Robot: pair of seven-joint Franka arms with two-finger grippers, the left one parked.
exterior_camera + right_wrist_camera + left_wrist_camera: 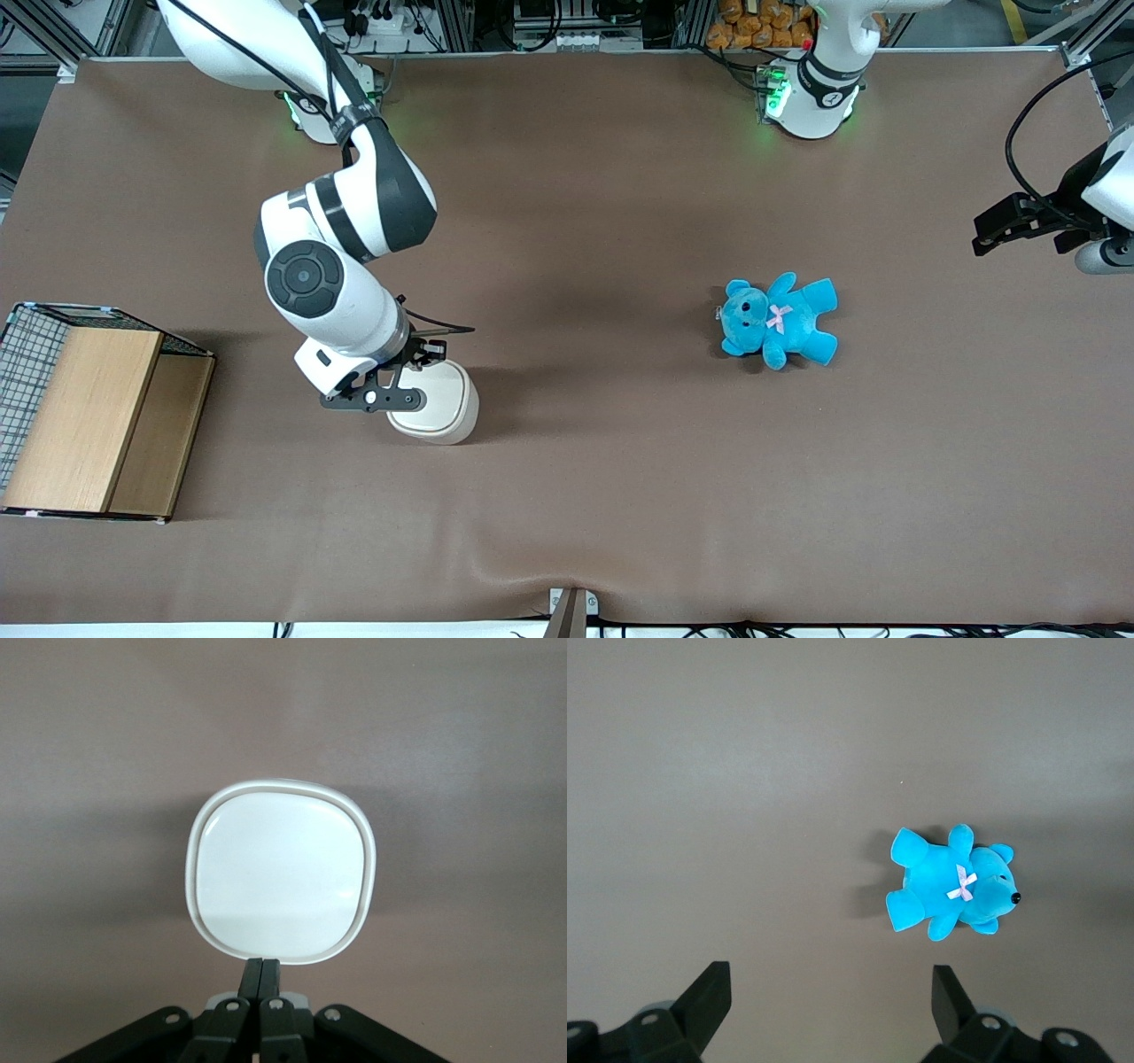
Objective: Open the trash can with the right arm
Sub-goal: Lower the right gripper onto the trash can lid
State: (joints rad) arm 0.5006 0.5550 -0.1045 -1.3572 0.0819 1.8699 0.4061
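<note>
The trash can (443, 403) is a small cream-white rounded-square bin standing on the brown table, its flat white lid (280, 873) lying level and closed in its rim. The right arm (332, 230) reaches down over it. My gripper (399, 383) is shut, both fingers pressed together with nothing between them. In the right wrist view the fingertips (262, 964) sit at the edge of the lid's rim; contact cannot be told. The bin's tan inside is hidden.
A wood-panelled wire basket (89, 416) lies at the working arm's end of the table. A blue teddy bear (780, 321) lies toward the parked arm's end, also in the left wrist view (952, 889).
</note>
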